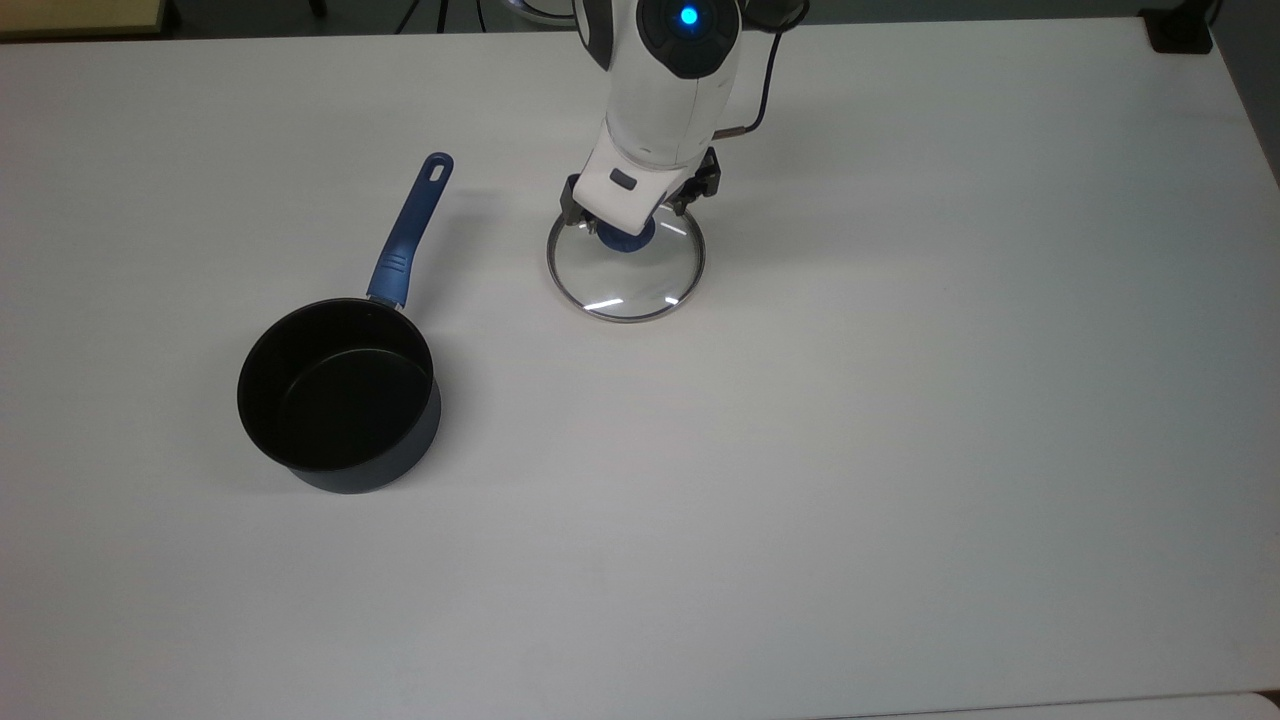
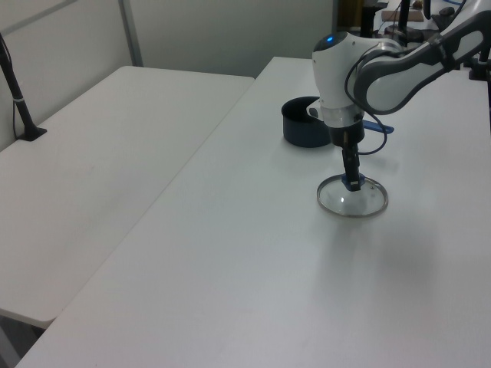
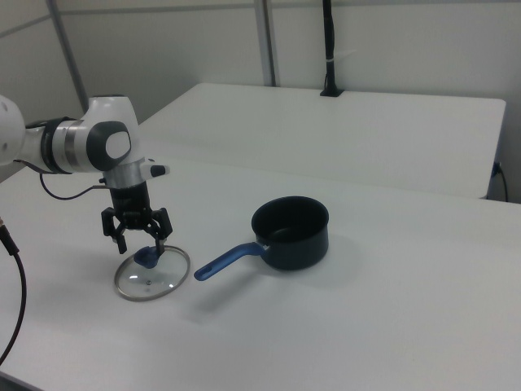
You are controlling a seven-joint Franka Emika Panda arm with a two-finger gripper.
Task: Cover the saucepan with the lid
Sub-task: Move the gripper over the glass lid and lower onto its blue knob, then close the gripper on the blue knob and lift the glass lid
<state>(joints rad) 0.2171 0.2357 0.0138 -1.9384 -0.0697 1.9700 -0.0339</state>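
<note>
The lid point(image 1: 626, 280) lies flat on the white table point(image 1: 900, 400), glass with a metal rim and a blue knob point(image 1: 625, 240) at its centre. My gripper point(image 1: 630, 222) is lowered over the knob, open, with a finger on either side of it; in the right view the fingers point(image 3: 160, 239) straddle the knob point(image 3: 146, 257). The saucepan point(image 1: 338, 395) stands apart to the top view's left, black inside, its blue handle point(image 1: 410, 232) pointing towards the far edge. The left view has the lid point(image 2: 353, 201) in front of the saucepan point(image 2: 304, 123), with the gripper point(image 2: 351, 182) above the lid.
A second white table point(image 2: 100, 169) adjoins on the left view's left, with a black post point(image 2: 19, 100) on it. A dark cable point(image 1: 760, 80) trails from the arm.
</note>
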